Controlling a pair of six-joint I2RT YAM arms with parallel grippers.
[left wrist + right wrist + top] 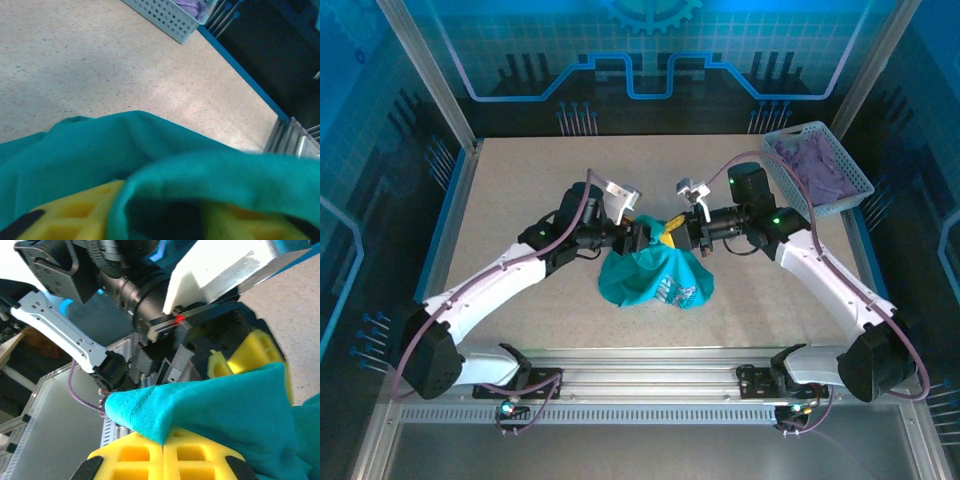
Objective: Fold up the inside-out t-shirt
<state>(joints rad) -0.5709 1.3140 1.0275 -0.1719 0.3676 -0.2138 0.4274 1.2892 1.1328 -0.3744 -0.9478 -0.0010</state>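
Left claw (646,238), right claw (678,238) nose-to-nose — t-shirt (645,280) between

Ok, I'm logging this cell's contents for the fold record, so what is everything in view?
soft fabric short-sleeved t-shirt: one, teal-green with pale print, mid-table, top raised between the tools
perforated plastic basket: one, pale blue, table's far right corner
crumpled cloth: one, purple, inside the basket
speckled table: one, beige, beneath everything
left arm and right arm: two, white and black, reaching from the near edge
left tool: one, yellow fingers, fabric draped over them
right tool: one, yellow fingers, shut on the t-shirt
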